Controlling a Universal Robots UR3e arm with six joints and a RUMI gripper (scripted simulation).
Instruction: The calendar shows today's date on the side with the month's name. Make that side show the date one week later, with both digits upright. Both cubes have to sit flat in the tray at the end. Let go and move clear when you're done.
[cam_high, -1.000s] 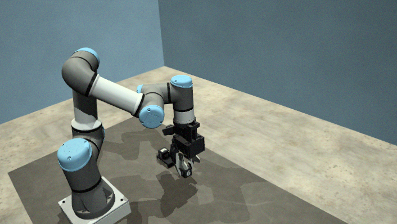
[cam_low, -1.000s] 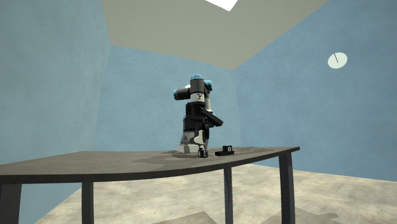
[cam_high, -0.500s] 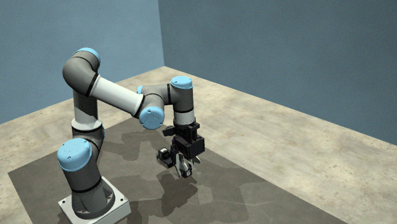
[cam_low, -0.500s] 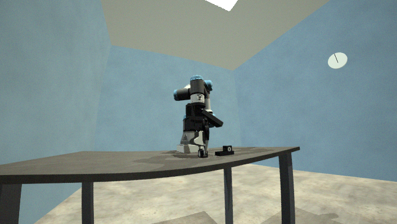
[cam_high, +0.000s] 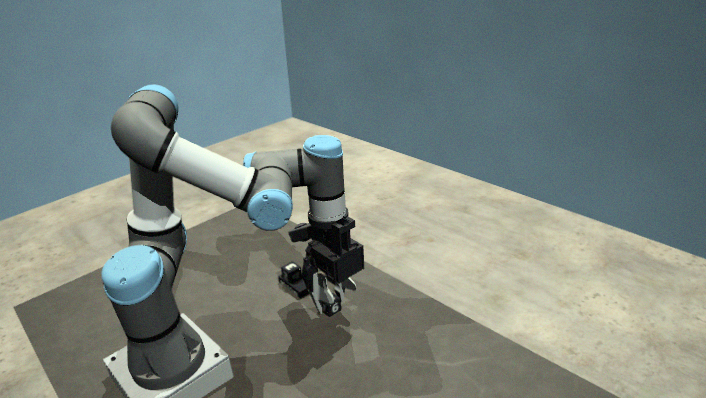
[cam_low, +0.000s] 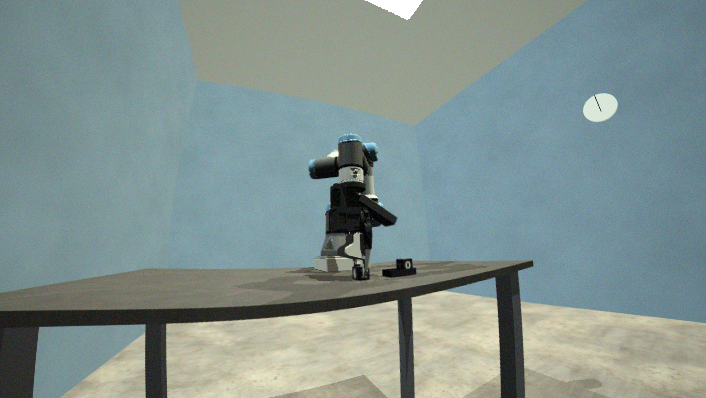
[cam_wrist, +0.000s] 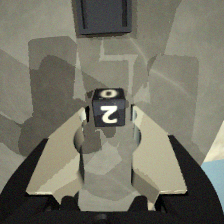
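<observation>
Fingers (cam_high: 327, 296) (cam_low: 361, 261) partly open, astride the loose cube (cam_high: 331, 306) (cam_low: 358, 272) (cam_wrist: 109, 111), no grip. It's on the tabletop (cam_high: 240, 320) (cam_low: 200, 295) (cam_wrist: 165, 30) beside the tray (cam_high: 300, 291) (cam_low: 392, 273) (cam_wrist: 104, 33). Looks light, stiff; pinch opposite side faces squarely.

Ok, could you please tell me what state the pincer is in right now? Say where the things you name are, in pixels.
Pincer (cam_high: 327, 303) (cam_low: 362, 270) (cam_wrist: 109, 106): partly open around the cube (cam_high: 332, 307) (cam_low: 357, 273) (cam_wrist: 109, 107) showing 2, holding nothing.

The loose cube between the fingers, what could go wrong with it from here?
The gripper stands open around the loose cube, with gaps at its sides, so an uneven close might nudge or twist it. The tray is nearby, so a low sideways swing could bump it and unsettle the cube in it.
</observation>
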